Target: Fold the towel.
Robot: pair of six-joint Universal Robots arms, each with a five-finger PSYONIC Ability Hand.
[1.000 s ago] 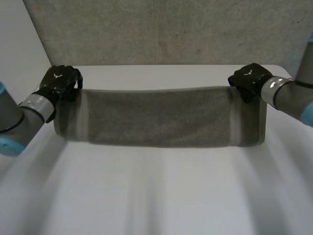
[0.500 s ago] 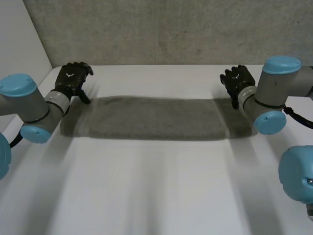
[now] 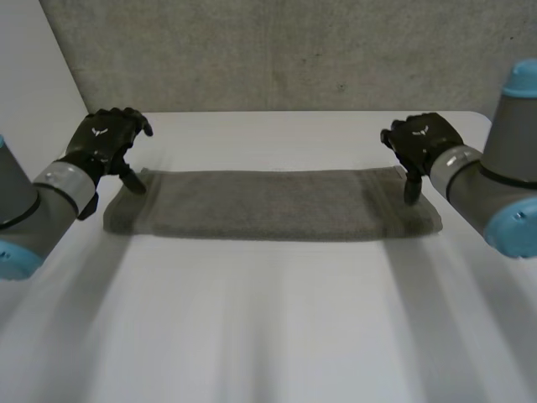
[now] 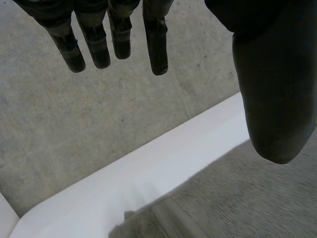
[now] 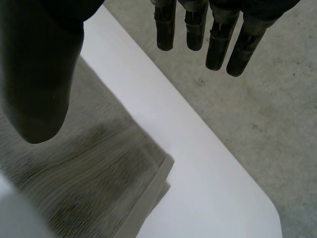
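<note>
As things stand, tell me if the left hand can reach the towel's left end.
Probably yes: the left hand is open right at the towel's far left corner, and nothing lies between them.

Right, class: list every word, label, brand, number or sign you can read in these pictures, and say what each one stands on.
No words or numbers can be read anywhere.
left hand: a small white emblem on its back, no letters, too small to make out.
right hand: a matching small white emblem on its back, also too small to make out.
towel and table: no label or print visible.
</note>
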